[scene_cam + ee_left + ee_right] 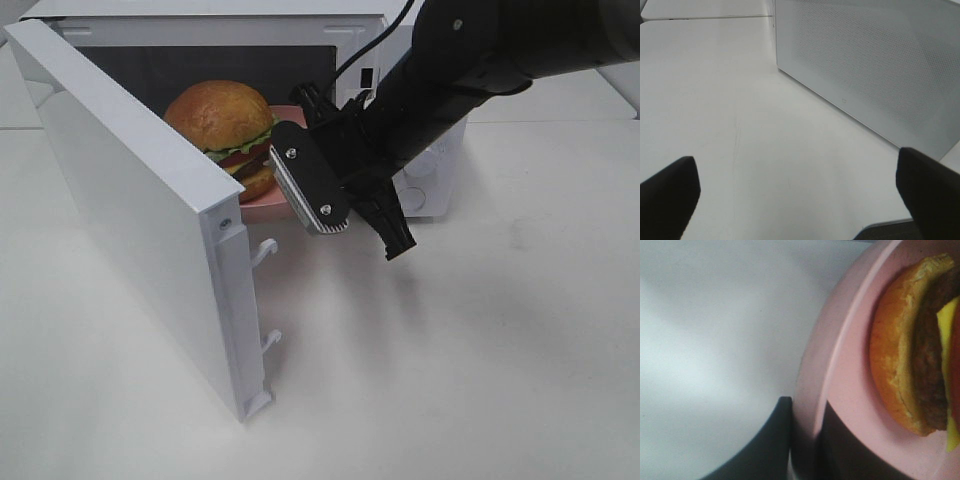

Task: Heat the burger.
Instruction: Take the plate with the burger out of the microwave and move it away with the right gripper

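Observation:
The burger (225,120), with a golden bun, lettuce and a dark patty, stands on a pink plate (268,204) at the mouth of the open white microwave (230,18). The door partly hides it. My right gripper (300,190) reaches in from the right and is shut on the plate's near rim. In the right wrist view the burger (900,365) lies on the plate (840,355), whose rim is pinched between the right gripper's (805,445) dark fingers (772,440). My left gripper (800,200) stands wide open and holds nothing. It is low over the table beside the microwave's perforated wall (865,55).
The microwave door (130,200) swings out to the front left, with two latch hooks (268,250) on its free edge. A black cable (375,40) runs over the microwave's top. White tabletop (450,380) spreads in front and to the right.

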Available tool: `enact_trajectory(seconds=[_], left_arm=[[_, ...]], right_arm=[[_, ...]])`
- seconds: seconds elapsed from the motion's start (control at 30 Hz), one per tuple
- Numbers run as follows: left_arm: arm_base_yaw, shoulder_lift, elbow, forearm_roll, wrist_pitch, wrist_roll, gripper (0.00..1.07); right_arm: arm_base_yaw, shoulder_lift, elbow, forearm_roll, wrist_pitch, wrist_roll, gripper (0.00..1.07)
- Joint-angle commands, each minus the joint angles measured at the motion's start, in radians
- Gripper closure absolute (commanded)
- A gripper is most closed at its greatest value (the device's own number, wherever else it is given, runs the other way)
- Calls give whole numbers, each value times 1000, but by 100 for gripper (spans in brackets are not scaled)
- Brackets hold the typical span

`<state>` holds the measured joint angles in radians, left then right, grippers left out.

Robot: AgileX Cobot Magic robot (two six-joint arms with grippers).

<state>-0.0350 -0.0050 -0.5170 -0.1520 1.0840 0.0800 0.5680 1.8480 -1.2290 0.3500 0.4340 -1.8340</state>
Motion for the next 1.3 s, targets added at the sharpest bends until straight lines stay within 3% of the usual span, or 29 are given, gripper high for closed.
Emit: enact_trajectory(seconds=[0.03,0.97,1.3], left_arm=[[0,-5,0,0,-13,-4,7],[0,-5,0,0,-13,-4,7],[0,-5,0,0,-13,-4,7]], right_arm=[[-10,-57,26,12,-81,15,107],[-10,-511,501,12,-145,44,107],[-10,-691,617,8,-145,97,107]])
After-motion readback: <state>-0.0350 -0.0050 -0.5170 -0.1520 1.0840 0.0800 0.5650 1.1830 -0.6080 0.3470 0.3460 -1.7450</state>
